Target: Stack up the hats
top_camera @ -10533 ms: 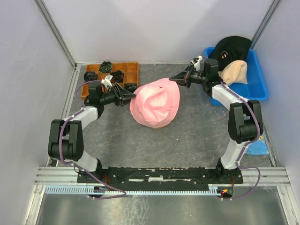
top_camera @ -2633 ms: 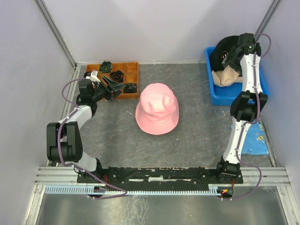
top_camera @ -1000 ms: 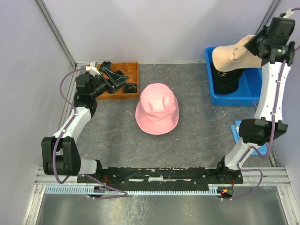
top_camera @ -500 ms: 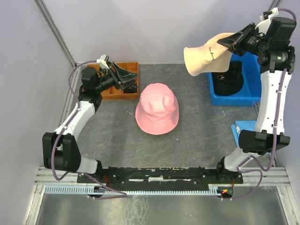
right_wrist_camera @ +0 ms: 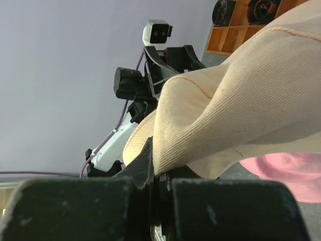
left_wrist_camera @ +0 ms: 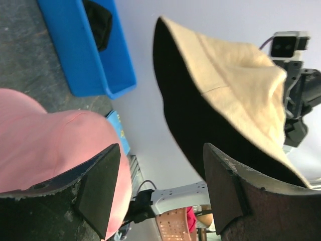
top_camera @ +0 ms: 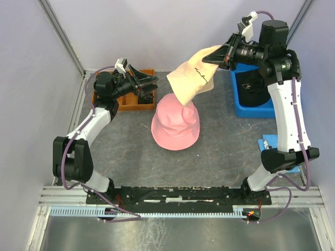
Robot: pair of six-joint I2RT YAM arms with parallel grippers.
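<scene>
Above grey table [top_camera: 225,157], right pincer [top_camera: 220,56] clamps beige hat [top_camera: 191,78]; left pincer [top_camera: 153,83] gapes empty.

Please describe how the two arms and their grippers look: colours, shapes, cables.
The left arm and the right arm both have white links between bulky black joints. A thin purple cable runs along each. The left gripper and right gripper are black, with wedge-shaped fingers. A small white camera sits on each wrist.
</scene>
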